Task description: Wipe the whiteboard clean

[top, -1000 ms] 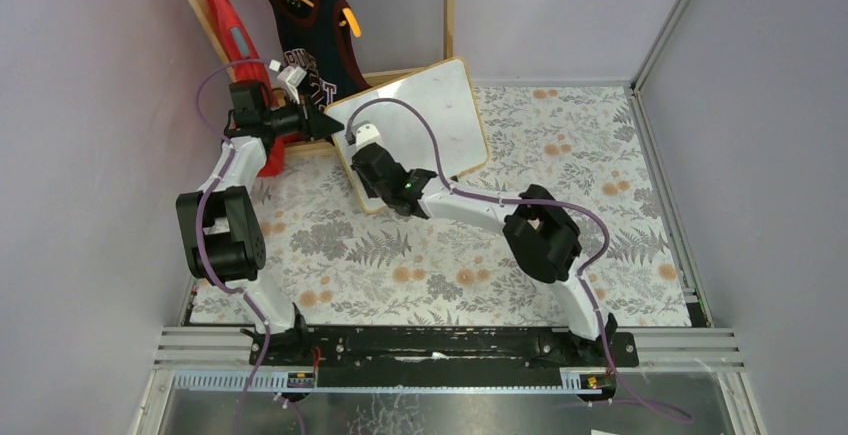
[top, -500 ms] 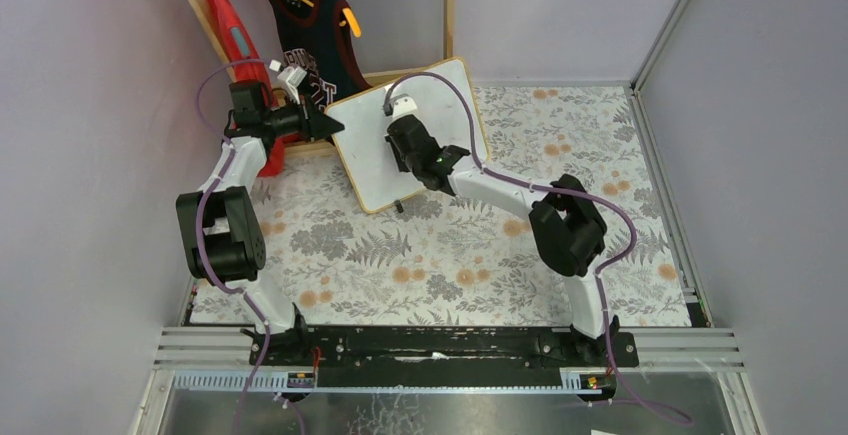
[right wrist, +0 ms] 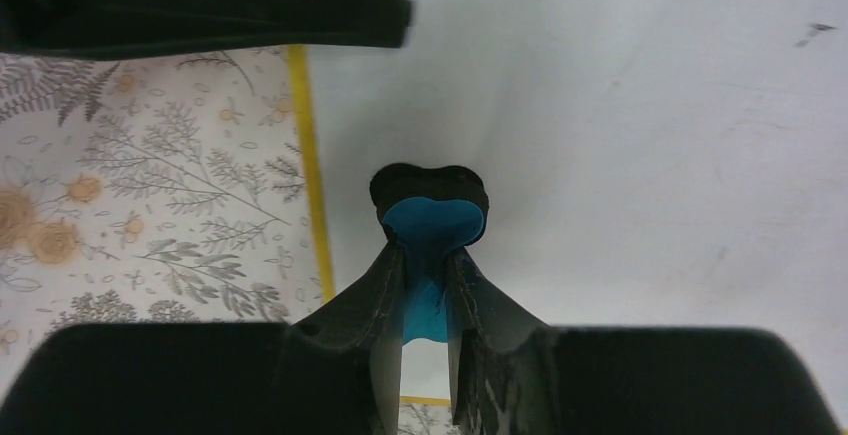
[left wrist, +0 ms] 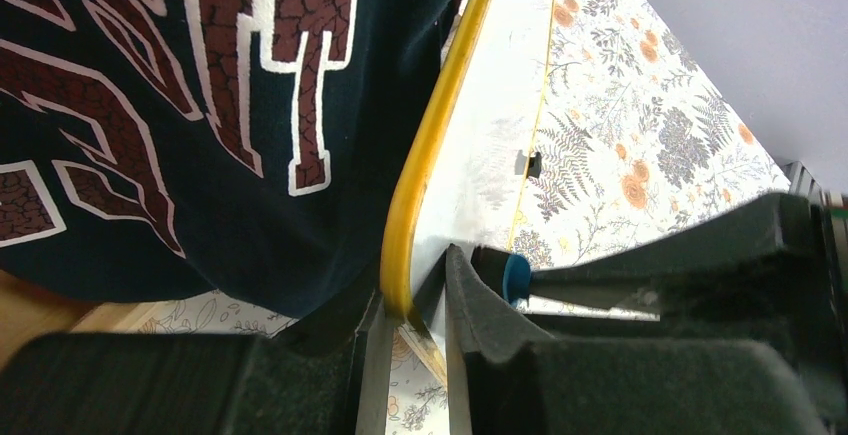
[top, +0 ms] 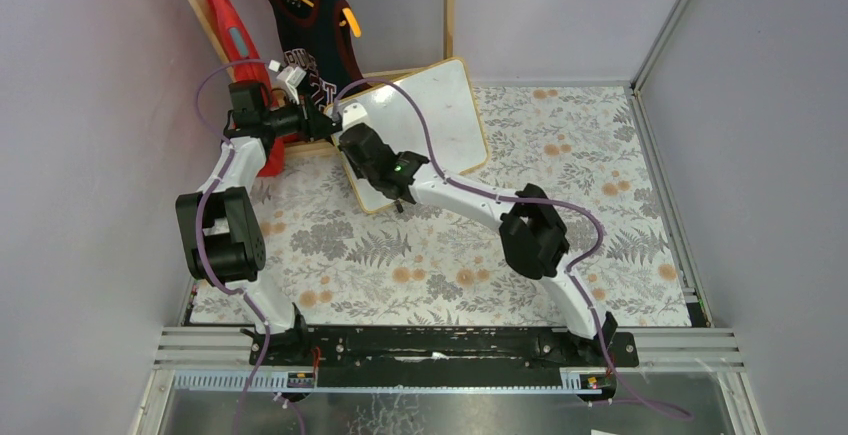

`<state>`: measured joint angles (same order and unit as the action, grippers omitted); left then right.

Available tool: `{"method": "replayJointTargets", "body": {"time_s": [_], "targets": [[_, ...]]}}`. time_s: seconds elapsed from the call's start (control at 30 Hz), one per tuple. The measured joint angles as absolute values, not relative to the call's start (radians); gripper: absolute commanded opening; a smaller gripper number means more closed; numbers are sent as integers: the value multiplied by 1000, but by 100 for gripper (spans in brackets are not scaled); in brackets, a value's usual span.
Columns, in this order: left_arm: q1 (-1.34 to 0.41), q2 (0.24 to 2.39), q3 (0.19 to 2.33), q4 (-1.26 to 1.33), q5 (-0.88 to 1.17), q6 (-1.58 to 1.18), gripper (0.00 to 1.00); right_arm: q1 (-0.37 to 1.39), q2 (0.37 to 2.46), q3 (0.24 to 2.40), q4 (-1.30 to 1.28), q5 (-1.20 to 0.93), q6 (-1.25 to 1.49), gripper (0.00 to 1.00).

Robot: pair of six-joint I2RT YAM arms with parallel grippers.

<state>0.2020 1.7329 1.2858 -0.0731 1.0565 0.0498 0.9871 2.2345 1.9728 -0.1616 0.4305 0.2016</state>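
Note:
The whiteboard [top: 430,115] stands tilted at the back of the table, white with a light wood frame. My left gripper [top: 327,123] is shut on its left edge; in the left wrist view its fingers [left wrist: 410,300] clamp the yellow-looking frame [left wrist: 430,145]. My right gripper [top: 352,140] is shut on a blue eraser [right wrist: 432,223] and presses it against the board face [right wrist: 620,135] close to the left frame [right wrist: 310,185]. The eraser also shows in the left wrist view [left wrist: 516,277]. The board face looks white, with only faint dark specks [right wrist: 815,27].
A dark jersey [top: 315,25] on a hanger and a red garment [top: 228,25] hang on a wooden rack [top: 448,10] just behind the board. A floral cloth [top: 450,255] covers the table. Grey walls close in left and right.
My right gripper has swept with the eraser from the board's lower left up to its upper middle, then back to the left edge. The left gripper has kept its hold.

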Motion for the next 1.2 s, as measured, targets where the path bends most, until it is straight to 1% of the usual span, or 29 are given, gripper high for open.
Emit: {"method": "replayJointTargets", "body": {"time_s": [0.17, 0.5, 0.7, 0.93, 1.03, 1.2], "targets": [[202, 1732, 1283, -73, 1052, 50, 0, 1006, 2267, 2025, -179, 428, 191, 0], [202, 1731, 1282, -73, 1049, 50, 0, 1006, 2269, 2021, -175, 435, 173, 0], [199, 1729, 1282, -73, 1046, 50, 0, 984, 2209, 1892, -93, 427, 202, 0], [196, 1729, 1282, -71, 1046, 50, 0, 881, 2094, 1707, -76, 417, 235, 0], [195, 1729, 1282, -70, 1045, 50, 0, 849, 2078, 1695, -81, 405, 241, 0], [192, 1729, 1282, -70, 1044, 50, 0, 849, 2079, 1699, -86, 392, 263, 0]]}}
